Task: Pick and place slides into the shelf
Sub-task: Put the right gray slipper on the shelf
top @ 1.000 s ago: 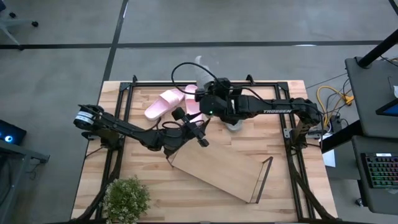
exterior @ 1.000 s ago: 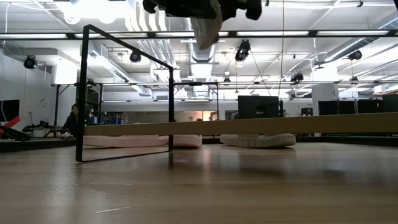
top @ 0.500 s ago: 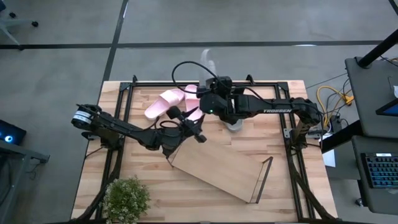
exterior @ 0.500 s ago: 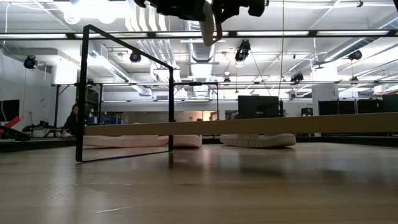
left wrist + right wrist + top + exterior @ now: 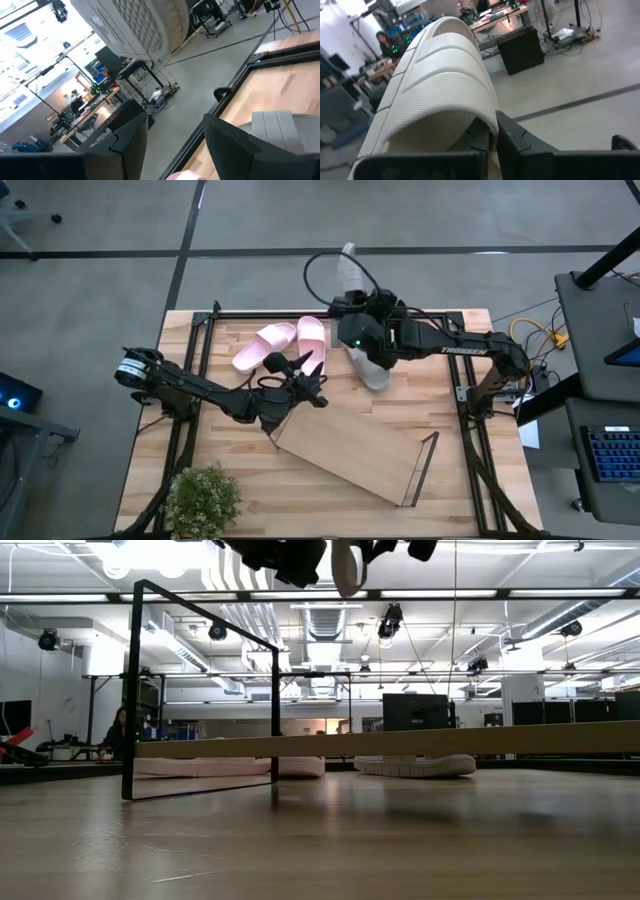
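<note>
My right gripper (image 5: 352, 315) is shut on a grey slide (image 5: 347, 272), held high over the table's far edge; the low view shows the slide (image 5: 347, 565) at the top of the picture. The second grey slide (image 5: 372, 370) lies sole-down on the table below the right arm. The pink pair (image 5: 285, 343) lies side by side toward the far left. My left gripper (image 5: 307, 367) hangs open just near of the pink pair, touching nothing. The shelf (image 5: 350, 455) lies slantwise on the table's near half, its wire frame (image 5: 200, 690) standing up. My right gripper pinches the grey slide at the side edge of its ribbed strap (image 5: 487, 117), one finger (image 5: 476, 137) under the strap and the other (image 5: 520, 142) outside it. The slide is lifted clear, and its free end (image 5: 347, 255) points past the table's far edge.
A potted plant (image 5: 203, 498) stands at the table's near left corner. Dark metal framing (image 5: 205, 320) runs along the table's edges. Bare wood (image 5: 420, 405) lies between the grey slide on the table and the shelf. A person (image 5: 118, 730) sits far behind the table.
My right gripper has risen and moved toward the table's right and far edge, turning, so the held grey slide has swung up and out over the far edge. My left gripper has moved a little to the left, closer to the pink pair, staying open.
</note>
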Action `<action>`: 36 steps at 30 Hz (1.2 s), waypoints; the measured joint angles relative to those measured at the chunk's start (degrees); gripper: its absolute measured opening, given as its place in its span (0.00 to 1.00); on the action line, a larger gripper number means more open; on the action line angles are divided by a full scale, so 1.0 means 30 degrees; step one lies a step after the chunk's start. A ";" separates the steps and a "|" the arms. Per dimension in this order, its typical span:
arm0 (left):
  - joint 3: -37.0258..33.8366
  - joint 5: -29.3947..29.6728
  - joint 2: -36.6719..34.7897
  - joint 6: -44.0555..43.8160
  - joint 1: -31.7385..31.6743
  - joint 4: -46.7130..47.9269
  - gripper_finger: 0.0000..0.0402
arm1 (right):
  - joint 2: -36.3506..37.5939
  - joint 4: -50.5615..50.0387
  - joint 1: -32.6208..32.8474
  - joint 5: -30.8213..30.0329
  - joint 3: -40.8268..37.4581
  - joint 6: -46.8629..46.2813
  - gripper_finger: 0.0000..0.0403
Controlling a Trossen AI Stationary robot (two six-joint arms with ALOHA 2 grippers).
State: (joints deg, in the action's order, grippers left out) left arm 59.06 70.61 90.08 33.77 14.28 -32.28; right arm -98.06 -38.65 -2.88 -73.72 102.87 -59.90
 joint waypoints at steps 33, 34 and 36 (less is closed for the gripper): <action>0.2233 0.0599 0.1537 0.1927 -0.0617 -0.4120 0.44 | -0.0109 0.0845 -0.0426 0.2963 -0.0007 -0.3860 0.02; 0.2233 0.0393 0.1537 0.1968 -0.0599 -0.4120 0.44 | -0.0109 0.0846 -0.0458 0.3230 -0.0007 -0.3723 0.02; 0.2233 -0.0095 0.1530 0.1972 -0.0595 -0.4118 0.44 | -0.0109 0.0957 -0.0550 0.3742 -0.0007 -0.3314 0.02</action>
State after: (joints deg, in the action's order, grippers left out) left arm 65.76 70.33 94.67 39.68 12.49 -44.64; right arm -98.39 -35.78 -4.54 -62.49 102.85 -69.84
